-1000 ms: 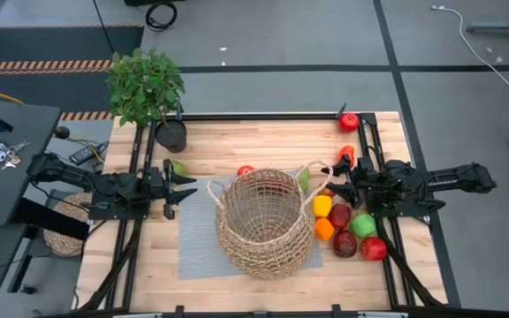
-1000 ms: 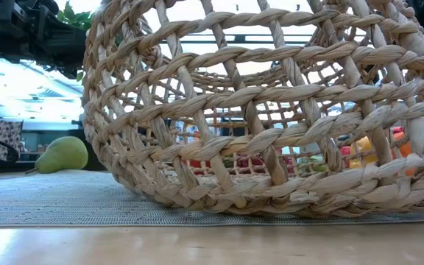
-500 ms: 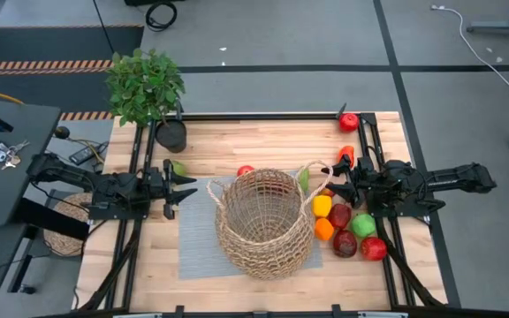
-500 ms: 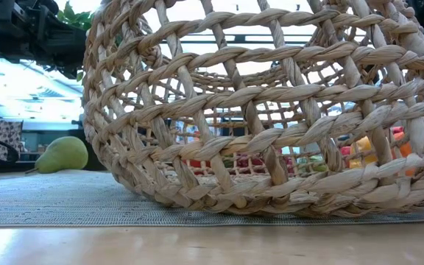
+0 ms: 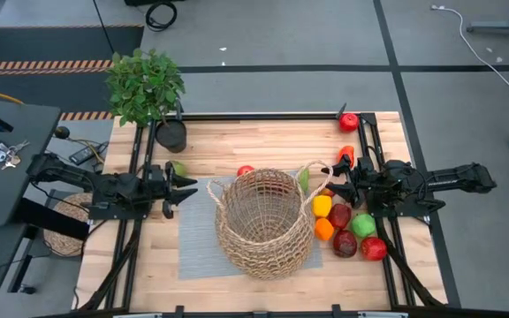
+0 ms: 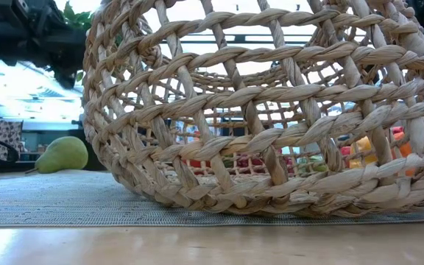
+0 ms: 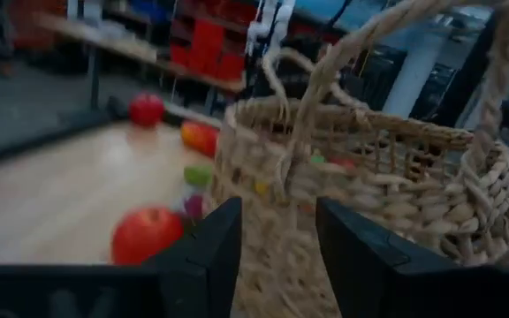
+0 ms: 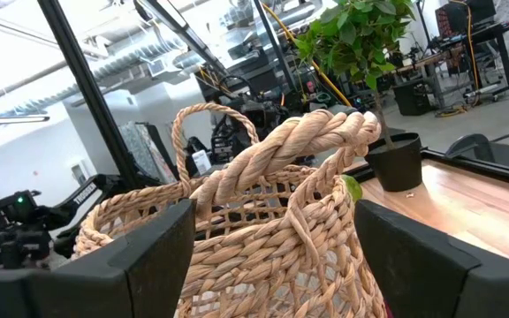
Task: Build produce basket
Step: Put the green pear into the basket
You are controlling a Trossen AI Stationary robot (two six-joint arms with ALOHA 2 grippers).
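Wicker basket [image 5: 265, 221] stands mid-table on a mat [image 5: 194, 238]; produce [image 5: 347, 225] beside it. Right gripper [image 5: 336, 187] is open around its handle, left gripper [image 5: 186, 185] partly open, empty. Pulling may tip the basket.

I see the basket [image 5: 264, 222] mid-surface [image 5: 263, 141] on a mat [image 5: 197, 238], produce [image 5: 347, 225] clustered to its right, a potted plant [image 5: 148, 93] back-left.

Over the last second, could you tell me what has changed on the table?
Only the left gripper turned slightly in place. Nothing was taken hold of or let go. The basket, the pear, the produce and the right gripper stayed as they were.
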